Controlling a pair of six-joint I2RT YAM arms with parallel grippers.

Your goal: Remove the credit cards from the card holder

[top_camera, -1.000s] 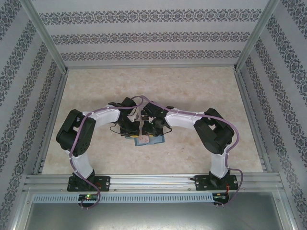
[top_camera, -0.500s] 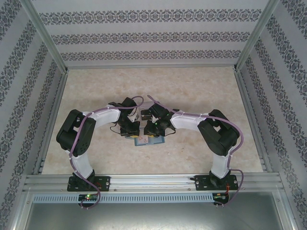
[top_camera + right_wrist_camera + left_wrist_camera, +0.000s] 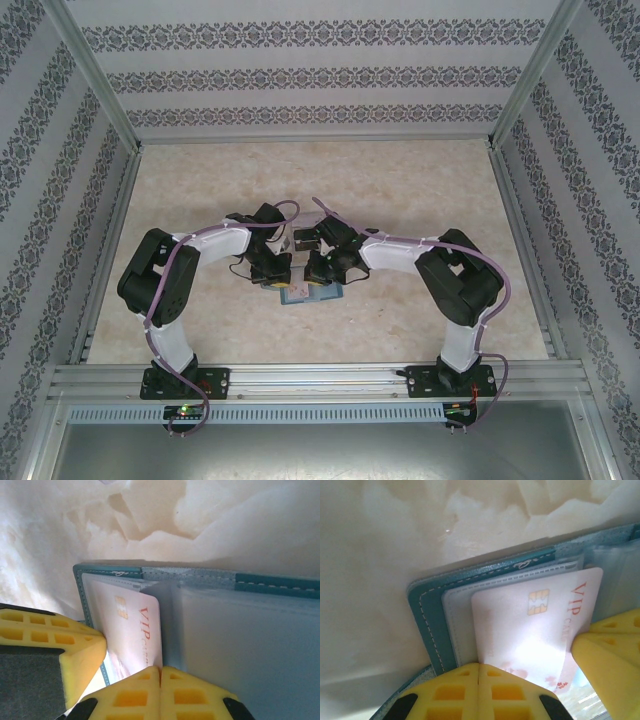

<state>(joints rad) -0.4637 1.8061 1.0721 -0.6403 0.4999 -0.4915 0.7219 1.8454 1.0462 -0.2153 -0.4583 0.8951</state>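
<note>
Two robot arms arch inward and meet over the teal card holder (image 3: 312, 295), which lies open on the marbled table (image 3: 420, 190), a little toward 6 o'clock from its centre. From overhead, the left tool (image 3: 272, 276) sits at the holder's 10 o'clock and the right tool (image 3: 322, 270) at its 12 o'clock.

The left wrist camera picks out what that height blurs: a pale pink VIP card (image 3: 530, 625) with a gold chip, lying on the holder's stitched panel. That tool's yellow fingers (image 3: 445, 692) are pressed together at 6 o'clock, where the card's near edge meets their seam. One finger of the right tool touches the card's corner at 4 o'clock.

The right wrist camera adds the second panel's frosted clear pocket (image 3: 240, 645), stretching toward 3 o'clock. Its own fingers are together at 6 o'clock against the card's edge. Whether either tool actually pinches the card cannot be told.
</note>
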